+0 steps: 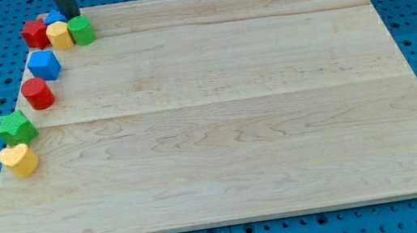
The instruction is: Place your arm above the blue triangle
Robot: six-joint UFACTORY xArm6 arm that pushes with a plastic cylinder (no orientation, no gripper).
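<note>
A small blue block [53, 18], the blue triangle as far as its shape shows, sits at the board's top left corner, mostly hidden behind a yellow block [60, 36]. The dark rod comes down from the view's top edge. My tip [70, 18] is just right of the blue triangle, touching or nearly touching it, and right behind the yellow block and a green block [83, 29]. A red block [34, 32] lies left of the yellow one.
Down the board's left edge lie a blue cube [44, 64], a red cylinder [38, 93], a green star [16, 126] and a yellow heart [18, 159]. The wooden board [233, 113] rests on a blue pegboard.
</note>
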